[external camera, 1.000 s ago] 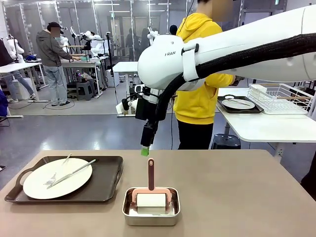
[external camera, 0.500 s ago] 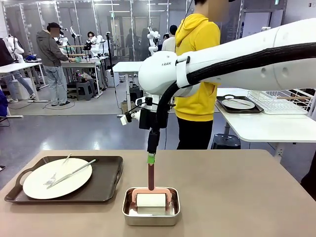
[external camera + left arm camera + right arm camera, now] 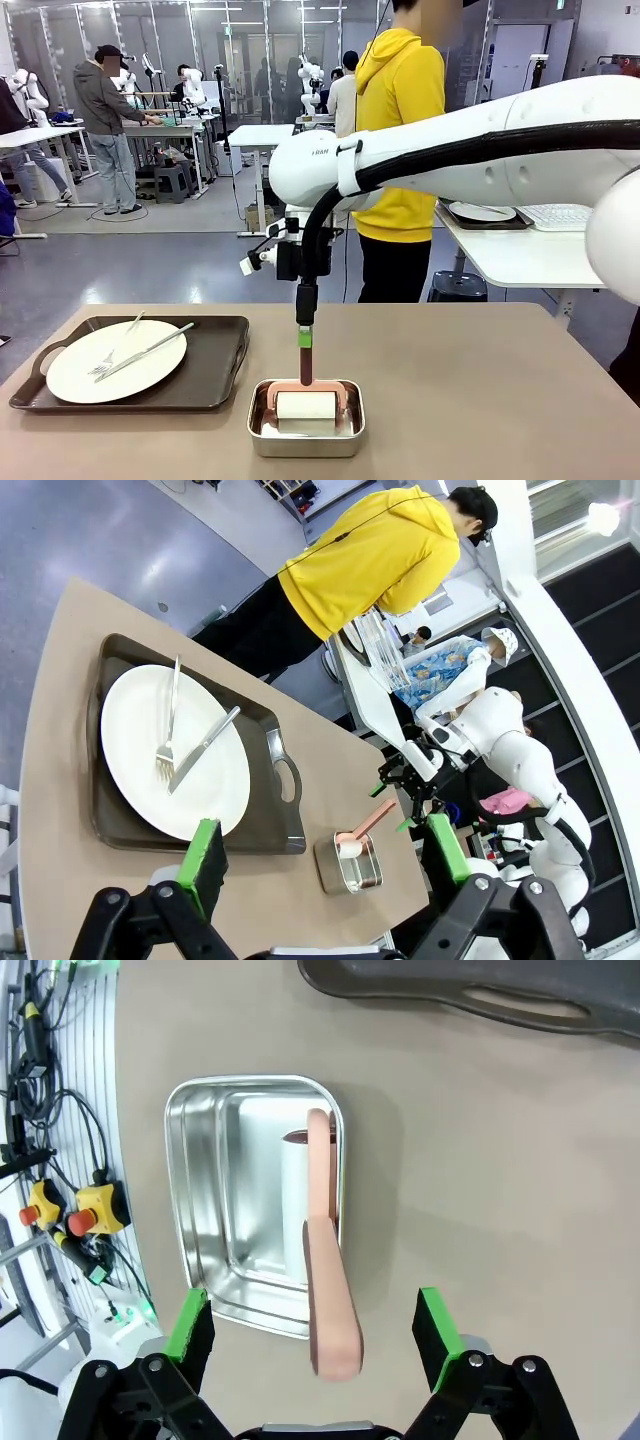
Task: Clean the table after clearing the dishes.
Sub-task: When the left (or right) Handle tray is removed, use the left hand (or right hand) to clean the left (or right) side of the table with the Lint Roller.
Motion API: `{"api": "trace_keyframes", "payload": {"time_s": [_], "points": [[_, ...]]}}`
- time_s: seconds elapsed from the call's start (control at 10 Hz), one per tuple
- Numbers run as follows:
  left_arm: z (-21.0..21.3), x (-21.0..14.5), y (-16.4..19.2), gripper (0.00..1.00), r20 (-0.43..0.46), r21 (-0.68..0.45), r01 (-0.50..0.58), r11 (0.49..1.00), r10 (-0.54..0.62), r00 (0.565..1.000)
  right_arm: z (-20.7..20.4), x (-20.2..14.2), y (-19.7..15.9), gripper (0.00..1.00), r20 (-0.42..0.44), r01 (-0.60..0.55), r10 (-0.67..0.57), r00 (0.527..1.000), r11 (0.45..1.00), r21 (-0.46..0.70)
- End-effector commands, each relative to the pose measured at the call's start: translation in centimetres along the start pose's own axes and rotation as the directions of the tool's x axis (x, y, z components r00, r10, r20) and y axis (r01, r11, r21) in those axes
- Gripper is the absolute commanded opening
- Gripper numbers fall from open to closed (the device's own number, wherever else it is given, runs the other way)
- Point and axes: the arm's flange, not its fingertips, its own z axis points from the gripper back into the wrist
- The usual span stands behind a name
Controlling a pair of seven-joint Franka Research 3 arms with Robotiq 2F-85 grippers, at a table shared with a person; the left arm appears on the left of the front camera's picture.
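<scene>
Near the front edge of the worktop [image 3: 480, 400], at the middle: a small steel pan [image 3: 305, 442]. A roller sits in it, with the white drum [image 3: 306, 405] lying down and the pink handle [image 3: 306, 368] rising upright out of the pan.

Right jaws: hanging straight down over the pan from the right arm, which reaches across from picture right. In the front view the green tips are level with the handle's upper end. In the right wrist view the two pads [image 3: 188, 1325] stand wide apart. The handle's free end is between them, a little nearer one pad, with a gap showing on each side. No contact is visible and nothing is clamped.

Left jaws: high above the worktop's left part, with the pads spread wide and nothing between them. Below and beyond them, the left wrist view shows the dish, the pan and the right arm's wrist.

Dishes:
- A round white plate [image 3: 116, 362] with cutlery [image 3: 140, 352] laid across it sits on a dark tray [image 3: 215, 372] at the worktop's back left. It is just beside the pan and well apart from the right jaws.
- A second plate [image 3: 478, 211] sits on a dark tray on the white table [image 3: 520, 262] at far right. The right arm partly hides it.

A person [image 3: 400, 130] in a yellow hooded top stands at the far side, between the worktop and the white table. Their hands cannot be made out.
</scene>
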Motion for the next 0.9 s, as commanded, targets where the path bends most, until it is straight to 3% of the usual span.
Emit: {"api": "trace_keyframes", "payload": {"time_s": [0.0,0.3,0.4,0.5,0.6,0.7,0.8], "points": [[0.2,0.0,0.0,1.0,0.006,-0.004,0.009,1.0,-0.008,1.0,-0.7,0.3,0.4,1.0,-0.019,-0.026,0.026,0.999,1.0,-0.008],[0.2,0.0,0.0,1.0,0.006,-0.004,0.009,1.0,-0.008,1.0,-1.9,0.3,0.6,1.0,-0.015,-0.006,0.006,1.0,1.0,0.003],[0.2,0.0,0.0,1.0,0.006,-0.004,0.009,1.0,-0.008,1.0,-2.2,0.4,0.8,0.71,-0.038,-0.007,0.007,0.999,1.0,0.003],[0.2,0.0,0.0,1.0,0.006,-0.004,0.009,1.0,-0.008,1.0,-2.4,0.3,0.8,0.51,-0.062,0.006,-0.006,0.998,1.0,0.004],[0.2,0.0,0.0,1.0,0.006,-0.004,0.009,1.0,-0.008,1.0,-2.5,0.2,0.8,0.15,-0.047,0.007,-0.007,0.999,1.0,0.007],[0.2,0.0,0.0,1.0,0.006,-0.004,0.009,1.0,-0.008,1.0,-2.4,0.1,0.9,0.0,-0.04,0.01,-0.01,0.999,1.0,0.0],[0.2,0.0,0.0,1.0,0.006,-0.004,0.009,1.0,-0.008,1.0,-2.4,0.1,1.0,0.0,-0.033,0.013,-0.013,0.999,1.0,-0.006]]}}
